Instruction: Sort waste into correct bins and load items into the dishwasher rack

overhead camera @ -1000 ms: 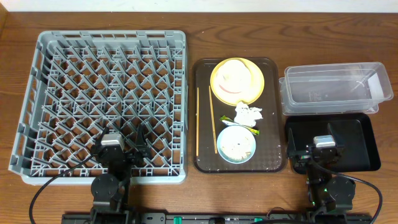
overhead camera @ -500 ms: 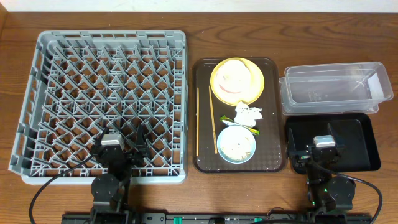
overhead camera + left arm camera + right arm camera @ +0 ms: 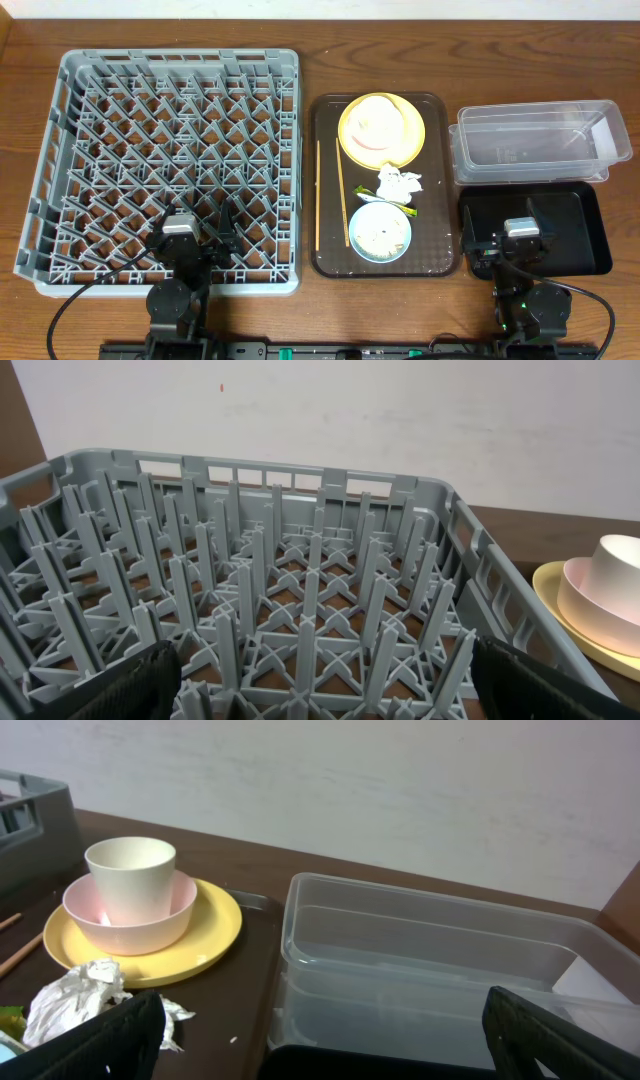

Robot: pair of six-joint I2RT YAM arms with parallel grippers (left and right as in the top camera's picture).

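Nothing looks done yet: the yellow plate, chopsticks, tissue and crumb-filled blue bowl all sit on the brown serving tray, the dishwasher rack stands unloaded, and the left end effector and right end effector gape wide, holding nothing.

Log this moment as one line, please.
left jaws open over dishwasher rack | right jaws open over black tray | yellow plate, tissue on brown tray
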